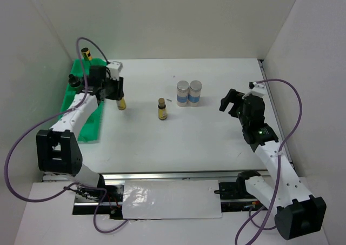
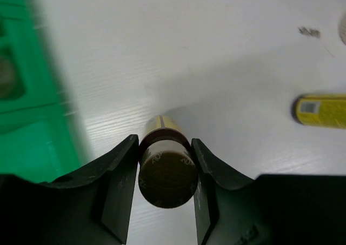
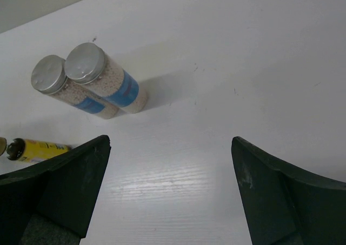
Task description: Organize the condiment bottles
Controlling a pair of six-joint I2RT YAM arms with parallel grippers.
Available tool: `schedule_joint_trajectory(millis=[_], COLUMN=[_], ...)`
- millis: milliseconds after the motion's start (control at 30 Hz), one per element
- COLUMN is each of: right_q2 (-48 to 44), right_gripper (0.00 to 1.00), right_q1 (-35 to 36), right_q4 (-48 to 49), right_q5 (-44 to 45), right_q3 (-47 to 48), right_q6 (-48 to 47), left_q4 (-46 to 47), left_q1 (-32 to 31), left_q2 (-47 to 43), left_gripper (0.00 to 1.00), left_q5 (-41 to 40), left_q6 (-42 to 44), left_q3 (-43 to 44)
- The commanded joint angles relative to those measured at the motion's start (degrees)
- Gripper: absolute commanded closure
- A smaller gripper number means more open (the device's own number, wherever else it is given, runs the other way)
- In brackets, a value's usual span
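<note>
Left fingers [image 2: 121, 185] gripping bottle [image 2: 167, 172], right fingers [image 3: 70, 185] apart

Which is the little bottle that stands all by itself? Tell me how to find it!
Look at the white table and find the two silver-lidded jars standing together near its middle. Just left of them in the top view stands a little dark bottle with a yellow label. It is thinner than the jars, and unlike the similar bottle in the left gripper, nothing holds it.
</note>
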Motion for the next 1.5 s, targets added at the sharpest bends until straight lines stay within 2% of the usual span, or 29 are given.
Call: schedule_joint_trajectory(millis=[0, 167, 333, 567, 767, 933, 1467], right_q2=[2.26, 5.25, 6.84, 8.50, 9.12, 11.75, 16.50], right_gripper=[0.00, 0.00, 0.00, 0.00, 0.00, 0.00, 0.00], right_q1=[0.40, 0.40, 0.40, 0.40, 0.40, 0.40, 0.40], right_q4=[3.48, 5.24, 5.24, 5.86, 5.86, 6.91, 9.55], right_q5=[-0.69, -2.90, -2.90, -1.75, 0.09, 1.50, 1.06], right_q3=[-0.67, -0.67, -0.14, 0.39, 0.91, 1.53, 3.19], right_q6=[0.03, 0.03, -0.49, -0.49, 0.12, 0.74, 1.35], left_q4=[-2.42, -3.14, -3.14, 0.63, 2.40, 7.05, 14.36], left_q1=[3.81, 13.30, 19.36, 26.76, 28.52, 30.63, 31.69], left_q2=[-4.73, -5.34, -5.34, -1.49, 3.70, 5.99, 8.28], left_gripper=[0.69, 0.69, 0.69, 0.69, 0.69, 0.69, 0.65], left_q5=[-9.22, -11.25, -16.25, -17.41, -19.86, -20.74, -21.28], left_q6=[-6.89, -12.51, -14.89, -17.88, -19.03, -19.55, -18.50], left_q3=[8.78, 9.78, 9.25, 8.63, 9.25, 5.83, 1.34])
